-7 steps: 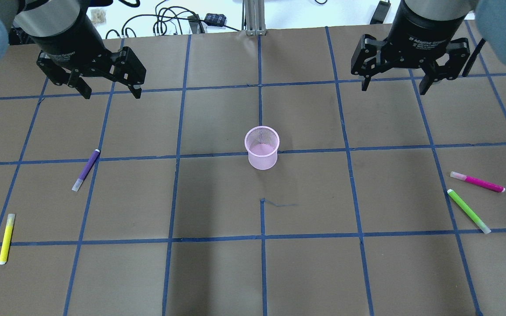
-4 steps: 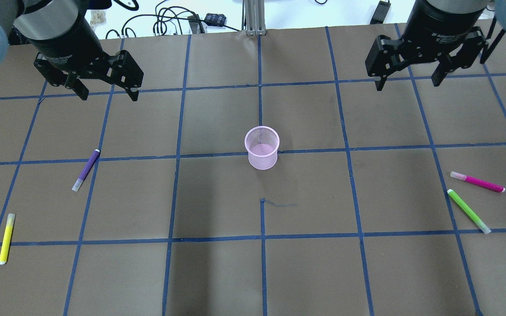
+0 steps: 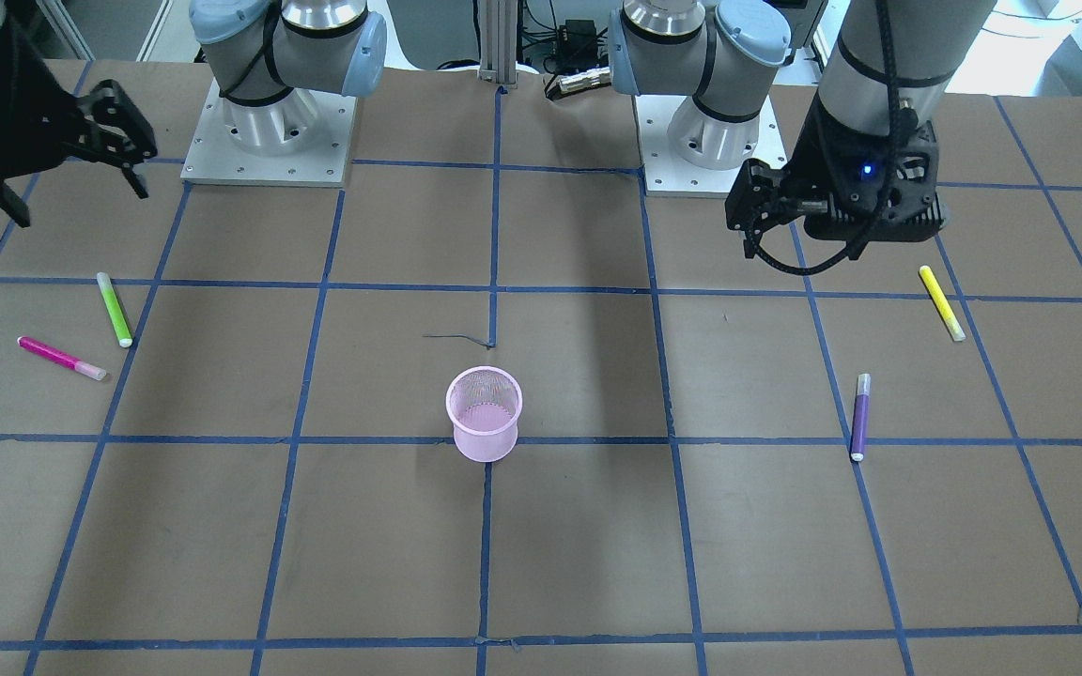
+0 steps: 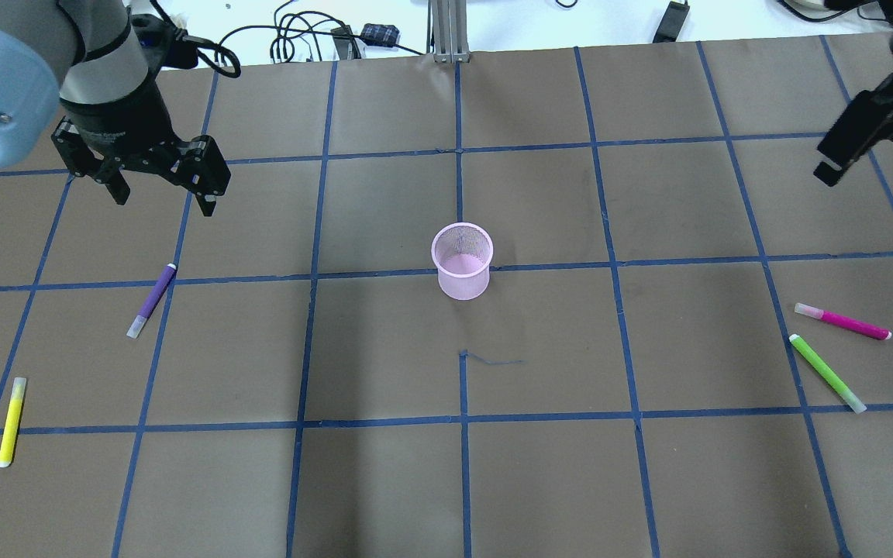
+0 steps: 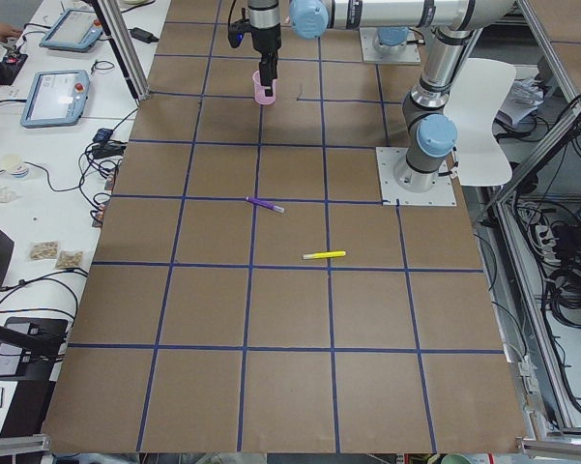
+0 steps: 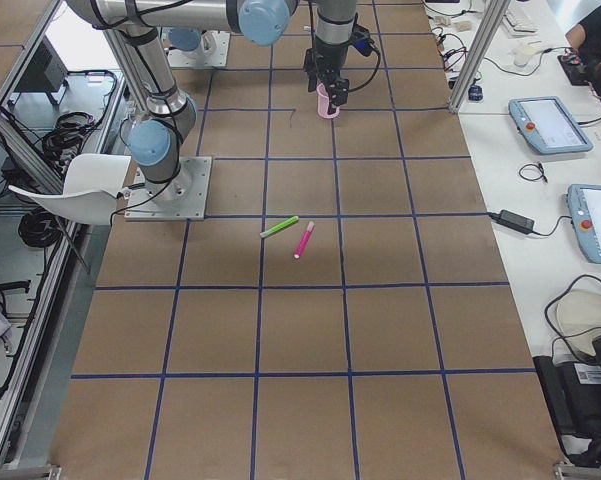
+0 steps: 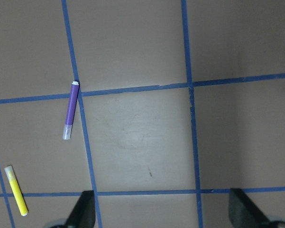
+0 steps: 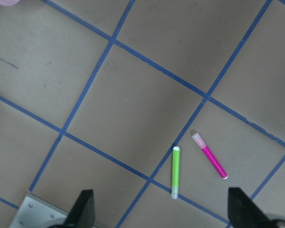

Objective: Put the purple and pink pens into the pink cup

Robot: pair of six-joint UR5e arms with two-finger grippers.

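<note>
The pink mesh cup stands upright and empty at the table's middle, also in the front view. The purple pen lies flat on the left; it shows in the left wrist view. My left gripper is open and empty, hovering just beyond the pen. The pink pen lies flat at the right, and shows in the right wrist view. My right gripper is open and empty, high above the table's right edge, well away from the pink pen.
A green pen lies right beside the pink pen. A yellow pen lies near the front left, apart from the purple pen. Cables lie past the table's far edge. Blue tape lines grid the brown table.
My left gripper has moved toward the purple pen. My right gripper has swung out to the right and turned, now mostly past the overhead view's edge. Pens and cup have not moved.
</note>
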